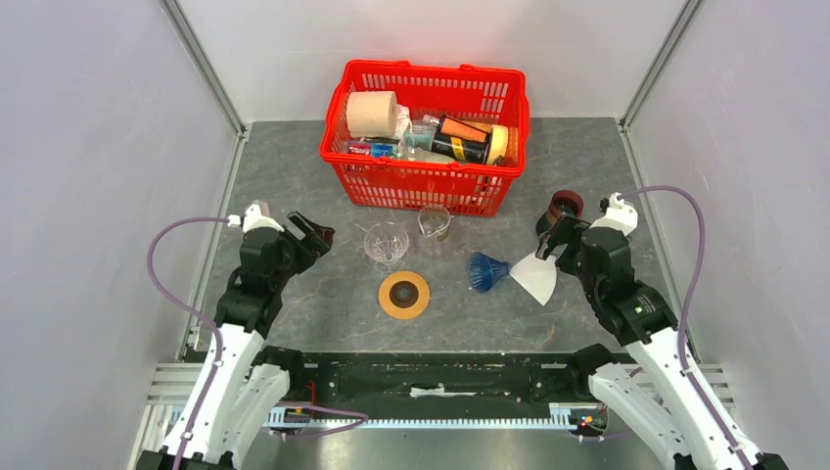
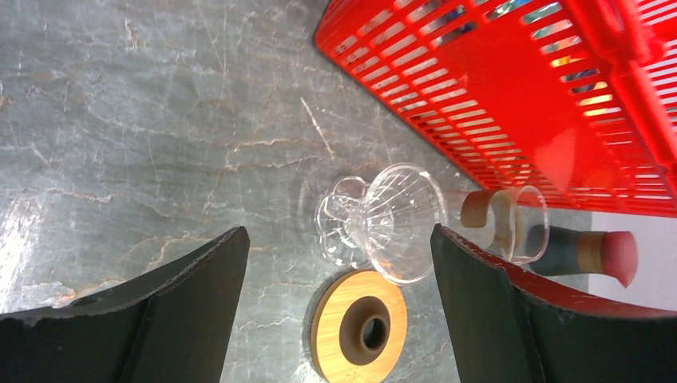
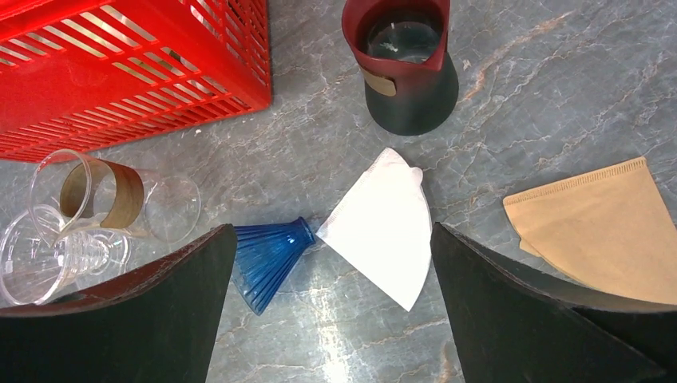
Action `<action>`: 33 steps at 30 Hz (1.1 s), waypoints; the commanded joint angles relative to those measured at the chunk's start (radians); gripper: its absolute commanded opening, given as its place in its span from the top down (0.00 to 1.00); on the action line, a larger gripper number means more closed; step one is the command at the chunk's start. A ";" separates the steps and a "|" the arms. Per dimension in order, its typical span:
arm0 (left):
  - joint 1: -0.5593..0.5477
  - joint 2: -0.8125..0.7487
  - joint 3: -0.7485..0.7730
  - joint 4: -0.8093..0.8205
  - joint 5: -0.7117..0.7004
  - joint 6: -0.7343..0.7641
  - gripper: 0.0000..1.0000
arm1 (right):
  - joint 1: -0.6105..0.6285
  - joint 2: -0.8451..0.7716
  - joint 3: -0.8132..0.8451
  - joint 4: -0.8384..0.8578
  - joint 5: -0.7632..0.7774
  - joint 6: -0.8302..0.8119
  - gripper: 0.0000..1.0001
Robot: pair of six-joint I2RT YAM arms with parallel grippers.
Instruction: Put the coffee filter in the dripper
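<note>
A white coffee filter (image 1: 536, 277) (image 3: 383, 227) lies flat on the grey table, and a brown one (image 3: 595, 231) lies to its right. A blue ribbed dripper (image 1: 486, 271) (image 3: 267, 257) lies on its side, its narrow end touching the white filter. A clear dripper (image 1: 386, 243) (image 2: 391, 222) stands left of centre. My right gripper (image 1: 550, 240) (image 3: 333, 239) hovers open over the white filter, holding nothing. My left gripper (image 1: 321, 237) (image 2: 338, 259) is open and empty, left of the clear dripper.
A red basket (image 1: 428, 186) full of items stands at the back. A glass beaker (image 1: 434, 225) stands beside the clear dripper, and a wooden ring (image 1: 404, 294) lies in front of it. A dark pitcher (image 1: 565, 208) (image 3: 407, 68) stands behind the white filter.
</note>
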 commanded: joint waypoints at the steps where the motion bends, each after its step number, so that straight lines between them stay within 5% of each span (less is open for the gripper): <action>1: -0.001 -0.035 -0.015 0.088 -0.023 -0.031 0.09 | -0.002 0.018 -0.005 0.077 0.013 -0.020 0.01; 11: -0.001 0.013 -0.044 0.161 0.067 -0.026 0.07 | -0.001 0.080 -0.003 0.095 -0.223 -0.085 0.01; 18: -0.001 0.030 -0.063 0.178 0.084 -0.034 0.07 | 0.018 0.303 0.087 0.045 -0.415 -0.068 0.01; 22: -0.001 0.028 -0.068 0.181 0.089 -0.035 0.07 | 0.124 0.407 0.112 0.062 -0.329 -0.071 0.01; 29: -0.001 0.040 -0.066 0.179 0.096 -0.032 0.07 | 0.373 0.578 0.191 0.048 0.112 -0.086 0.05; 33: -0.001 0.038 -0.065 0.172 0.090 -0.028 0.07 | 0.427 0.673 0.226 0.049 0.193 -0.091 0.05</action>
